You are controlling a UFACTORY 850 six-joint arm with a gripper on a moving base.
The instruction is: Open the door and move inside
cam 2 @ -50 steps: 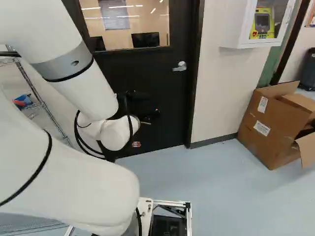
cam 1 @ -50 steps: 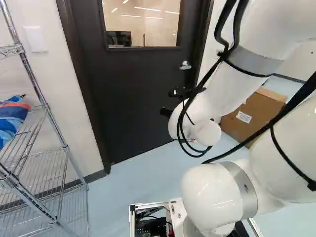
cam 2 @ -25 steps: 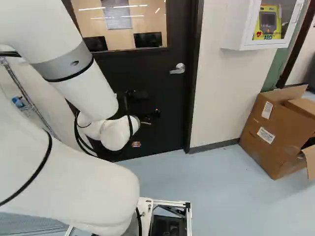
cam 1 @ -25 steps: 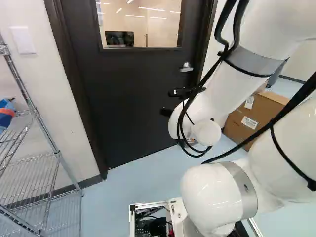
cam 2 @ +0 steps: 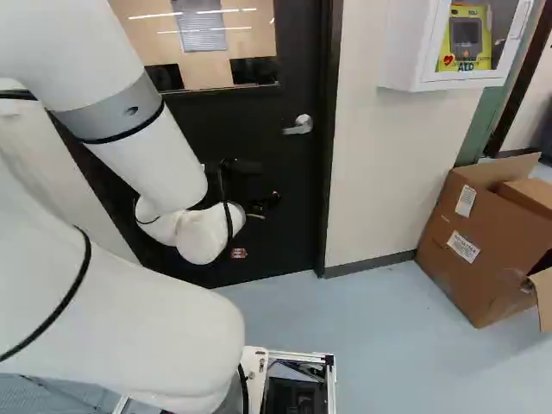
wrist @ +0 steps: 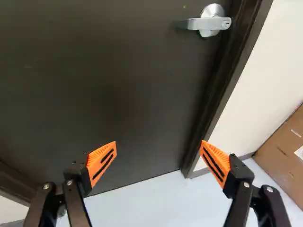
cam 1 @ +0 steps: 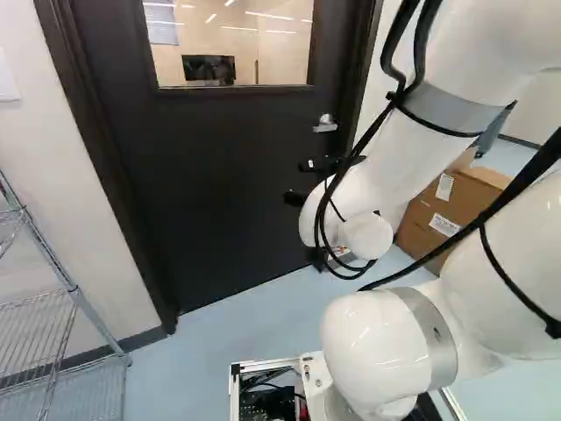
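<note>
Dark, flat door [wrist: 109, 85] with a glass window [cam 1: 232, 44], standing shut ahead of the arm; its silver metal lever handle [wrist: 196, 24] lies ahead of the pincer [wrist: 158, 144], near the dark door frame [wrist: 226, 75]. The pincer is wide apart, with nothing between its orange pads [wrist: 102, 163]. The lever is probably stiff against a spring and slippery, being smooth metal; the hold is best taken near its free end, away from the round mount, for leverage. The door itself is likely heavy and rigid, calling for slow, steady force.
</note>
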